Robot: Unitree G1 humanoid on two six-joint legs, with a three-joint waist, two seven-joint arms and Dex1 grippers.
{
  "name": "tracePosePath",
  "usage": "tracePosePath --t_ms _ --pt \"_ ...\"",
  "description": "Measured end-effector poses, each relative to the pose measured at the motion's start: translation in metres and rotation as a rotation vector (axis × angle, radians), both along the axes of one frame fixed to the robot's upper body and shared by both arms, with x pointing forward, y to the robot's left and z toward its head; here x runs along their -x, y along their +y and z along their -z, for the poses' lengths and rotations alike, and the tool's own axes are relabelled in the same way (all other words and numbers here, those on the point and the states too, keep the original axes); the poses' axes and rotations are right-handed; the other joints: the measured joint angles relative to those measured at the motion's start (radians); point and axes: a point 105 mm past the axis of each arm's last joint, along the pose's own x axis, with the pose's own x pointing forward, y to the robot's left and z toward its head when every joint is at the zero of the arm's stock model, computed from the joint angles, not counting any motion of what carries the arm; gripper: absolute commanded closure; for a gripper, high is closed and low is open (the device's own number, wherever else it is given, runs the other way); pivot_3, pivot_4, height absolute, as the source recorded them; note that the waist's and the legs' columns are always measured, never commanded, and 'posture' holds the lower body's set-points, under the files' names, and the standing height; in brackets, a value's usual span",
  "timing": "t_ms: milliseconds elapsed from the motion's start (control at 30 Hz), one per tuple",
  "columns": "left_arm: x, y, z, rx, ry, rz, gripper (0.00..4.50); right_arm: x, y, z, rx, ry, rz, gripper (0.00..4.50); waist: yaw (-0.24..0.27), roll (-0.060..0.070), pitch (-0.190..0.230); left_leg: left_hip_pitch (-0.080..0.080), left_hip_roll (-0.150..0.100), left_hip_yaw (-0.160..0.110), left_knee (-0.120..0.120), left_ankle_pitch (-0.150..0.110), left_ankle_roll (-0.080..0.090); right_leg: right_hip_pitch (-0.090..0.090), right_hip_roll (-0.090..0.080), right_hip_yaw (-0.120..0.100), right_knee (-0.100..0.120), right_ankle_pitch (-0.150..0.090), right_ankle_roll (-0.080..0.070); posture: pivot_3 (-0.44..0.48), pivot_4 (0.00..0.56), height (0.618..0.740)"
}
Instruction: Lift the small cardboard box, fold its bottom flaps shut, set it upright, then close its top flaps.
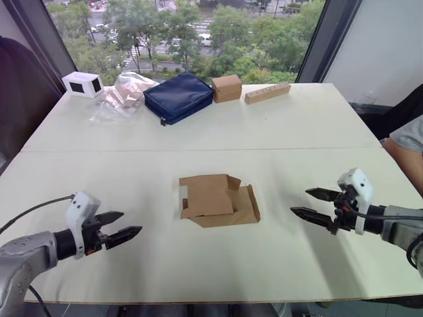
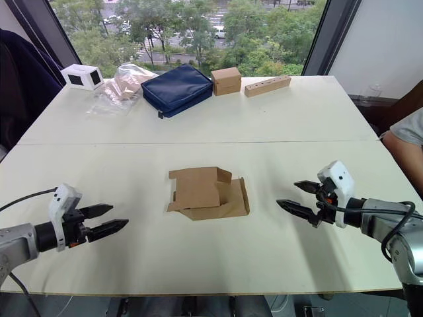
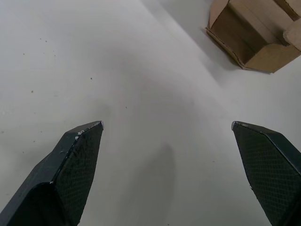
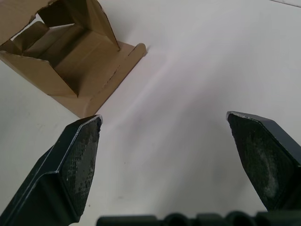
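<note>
Both grippers, left and right, gape wide, empty, flanking the box at frame centre; right looks slightly nearer

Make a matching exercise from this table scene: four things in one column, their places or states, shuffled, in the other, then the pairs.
Things:
1. small cardboard box
2. navy pouch
3. long wooden block
4. left tool

Places or states:
A. far edge, right of the other small brown box
B. open, hovering over the table's near left part
C. lying mid-table between both tools, flaps loose
D. far side, beside a clear plastic bag

Pairs: 1-C, 2-D, 3-A, 4-B
</note>
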Motion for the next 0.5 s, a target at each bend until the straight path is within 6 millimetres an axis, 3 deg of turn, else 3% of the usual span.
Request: tracePosePath --t_ms 500 --pt "-0.0009 0.0012 -0.0019 -0.019 -0.005 0.006 0.00 0.0011 0.0014 0.0050 0.018 0.006 -0.012 0.03 0.000 0.000 0.000 0.000 0.000 0.000 0.000 0.000 0.000 0.000 0.000 0.000 0.000 0.000 0.000 0.000 0.150 0.740"
